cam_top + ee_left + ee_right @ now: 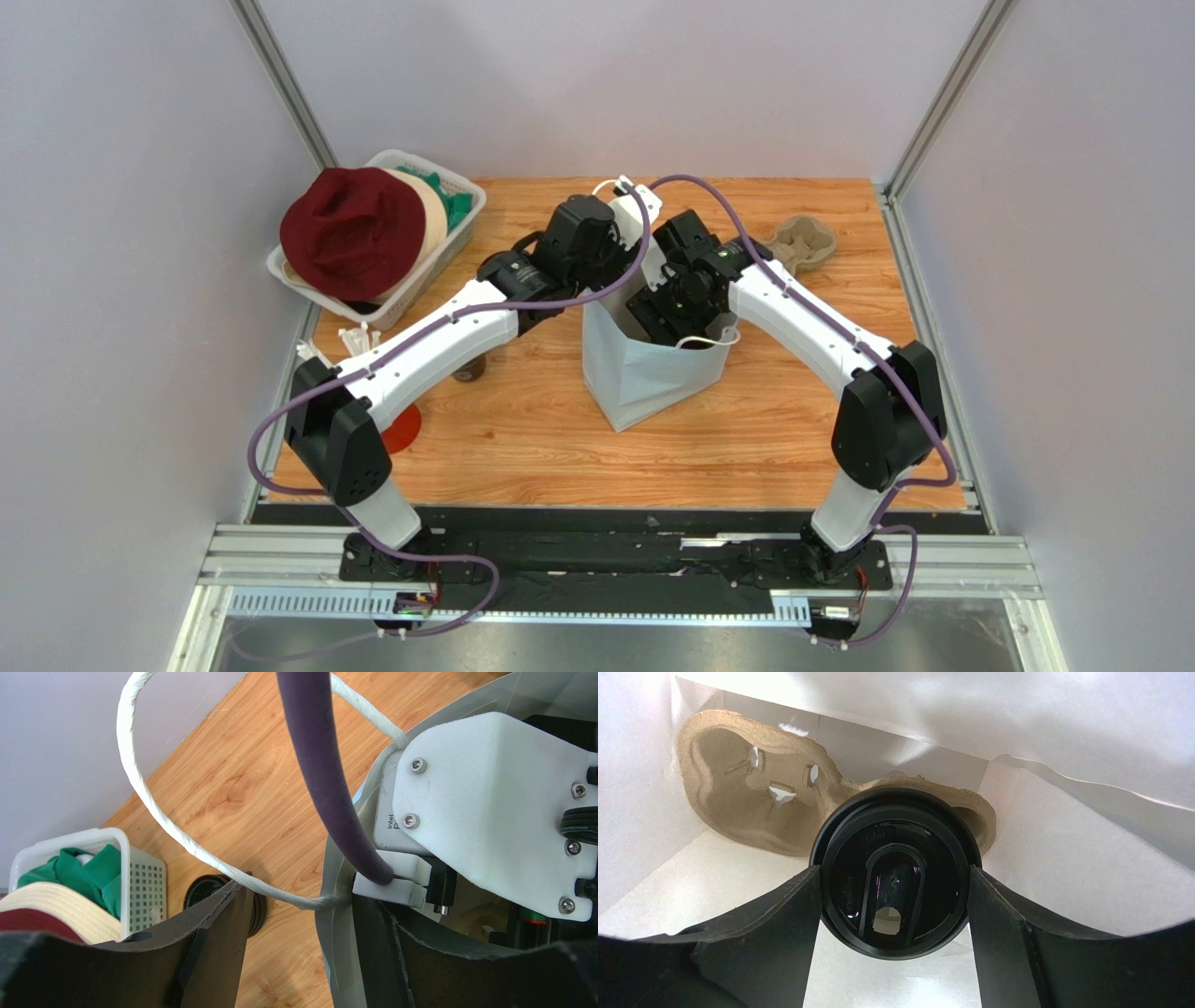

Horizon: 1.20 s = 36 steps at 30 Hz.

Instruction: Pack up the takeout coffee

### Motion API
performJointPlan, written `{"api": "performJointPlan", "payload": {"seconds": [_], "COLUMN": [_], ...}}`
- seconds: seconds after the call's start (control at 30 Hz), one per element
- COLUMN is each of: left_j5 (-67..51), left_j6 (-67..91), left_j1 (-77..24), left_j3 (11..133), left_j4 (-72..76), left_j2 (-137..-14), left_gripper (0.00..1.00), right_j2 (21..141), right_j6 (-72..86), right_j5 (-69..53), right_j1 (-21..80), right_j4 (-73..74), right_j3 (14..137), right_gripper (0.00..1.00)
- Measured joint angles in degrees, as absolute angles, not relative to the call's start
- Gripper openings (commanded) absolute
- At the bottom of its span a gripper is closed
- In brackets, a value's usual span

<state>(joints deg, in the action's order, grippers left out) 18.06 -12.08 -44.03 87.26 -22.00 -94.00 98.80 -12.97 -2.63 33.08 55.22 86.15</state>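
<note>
Right hand (894, 906) grips the takeout coffee (896, 861) by its glossy black round lid, whose embossed lettering is unreadable. It sits inside the white-lined paper bag (1088, 861), over a moulded pulp tray (731, 777). Left hand (302, 931) stands open astride the bag's wall, and a grey module (383, 822) beside it reads "intel".

A wooden table top (533, 434) with orange-brown grain is seen across the middle of the frame. It is enclosed by plain pale walls: a back wall (617, 70) at the top, a left wall (126, 280) and a right wall (1080, 280). Metal posts (288, 77) are set at the upper corners. An aluminium rail (281, 560) is laid along the bottom. Soft, even light is cast.
</note>
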Motion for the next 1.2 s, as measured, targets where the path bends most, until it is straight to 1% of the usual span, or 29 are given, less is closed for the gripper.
{"api": "performJointPlan", "payload": {"seconds": [0.1,0.3,0.33,0.4,0.43,0.47,0.53,0.6,0.67,0.7,0.77,0.87,1.03,1.1,1.13,1.2], "left_j5": [18.04,18.04,18.02,17.98,17.93,17.93,17.78,17.56,17.43,17.41,17.39,17.41,17.21,16.82,16.71,16.36], "left_j6": [-12.08,-12.08,-12.1,-12.1,-12.1,-12.1,-12.1,-12.1,-12.12,-12.12,-12.12,-12.1,-12.1,-12.1,-12.1,-12.1], "left_j1": [-44.03,-44.03,-44.03,-44.03,-44.03,-44.03,-44.05,-44.07,-44.05,-44.05,-44.03,-44.03,-43.64,-43.68,-43.7,-43.9], "left_j3": [87.24,87.0,86.94,86.91,86.91,86.89,86.83,86.65,86.63,86.63,86.63,86.63,86.63,86.63,86.63,86.63], "left_j4": [-22.02,-21.93,-21.91,-21.91,-21.91,-21.93,-21.91,-21.87,-21.76,-21.76,-21.69,-21.47,-21.32,-21.39,-21.39,-21.37], "left_j2": [-93.95,-93.8,-93.78,-93.73,-93.69,-93.65,-93.56,-93.41,-93.34,-93.34,-93.34,-93.32,-93.06,-92.77,-92.66,-92.49], "left_gripper": [0.63,0.63,0.63,0.63,0.63,0.63,0.63,0.63,0.63,0.63,0.63,0.63,0.62,0.62,0.62,0.62], "right_j2": [98.8,98.78,98.76,98.7,98.63,98.56,98.37,98.26,98.24,98.15,98.04,97.56,96.31,96.14,96.07,95.77], "right_j6": [-12.97,-12.97,-12.97,-12.97,-12.97,-12.99,-13.06,-13.21,-13.43,-13.56,-13.74,-14.09,-14.33,-14.33,-14.33,-14.31], "right_j5": [-2.39,-2.17,-2.17,-2.07,-2.0,-2.0,-1.93,-1.93,-1.76,-1.61,-1.5,-1.32,-1.32,-1.52,-1.63,-1.98], "right_j1": [33.15,33.26,33.26,33.3,33.3,33.3,33.3,33.32,33.32,33.32,33.36,33.36,33.34,33.34,33.36,33.36], "right_j4": [55.13,55.13,55.13,55.22,55.35,55.46,55.94,56.71,57.95,58.67,60.03,62.15,64.01,64.01,64.01,63.96], "right_j3": [86.13,86.08,86.08,86.08,86.08,86.08,86.19,86.56,87.37,87.85,88.88,90.41,92.16,92.55,92.75,93.21], "right_gripper": [0.24,0.34,0.41,0.46,0.52,0.55,0.61,0.62,0.67,0.68,0.74,0.79,0.8,0.82,0.87,0.89]}}
